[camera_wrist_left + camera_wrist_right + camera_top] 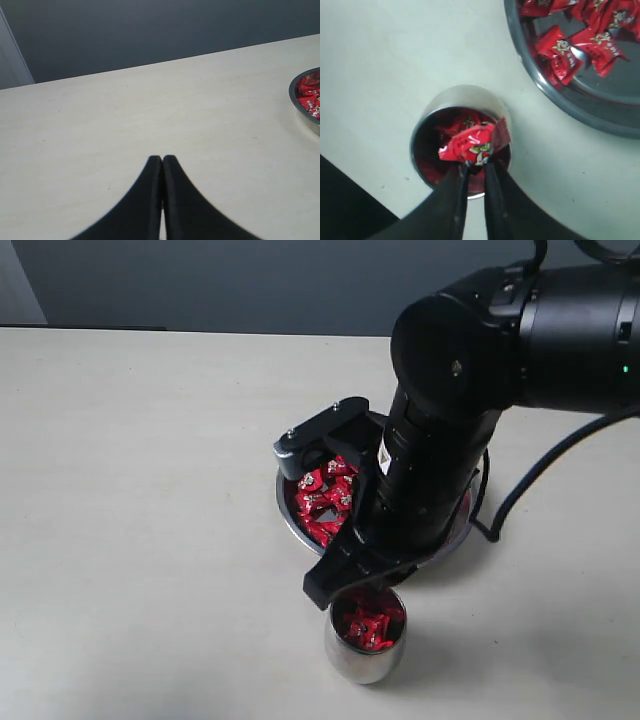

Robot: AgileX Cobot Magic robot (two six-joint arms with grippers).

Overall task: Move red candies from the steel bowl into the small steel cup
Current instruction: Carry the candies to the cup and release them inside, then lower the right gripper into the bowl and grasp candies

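as the steel cup (pixel 454 96) gapes, glossy crinkled red candy (pixel 469 142), white-marked

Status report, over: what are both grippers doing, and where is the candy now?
Left gripper shut, idle over table. Right gripper shut on one red candy, over small steel cup. More candies in steel bowl. Nothing in the way.

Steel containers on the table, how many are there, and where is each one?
2. The steel bowl sits mid-table, partly hidden under the right arm. The small steel cup stands close beside it, not touching, toward the exterior view's bottom edge. Both hold red candies.
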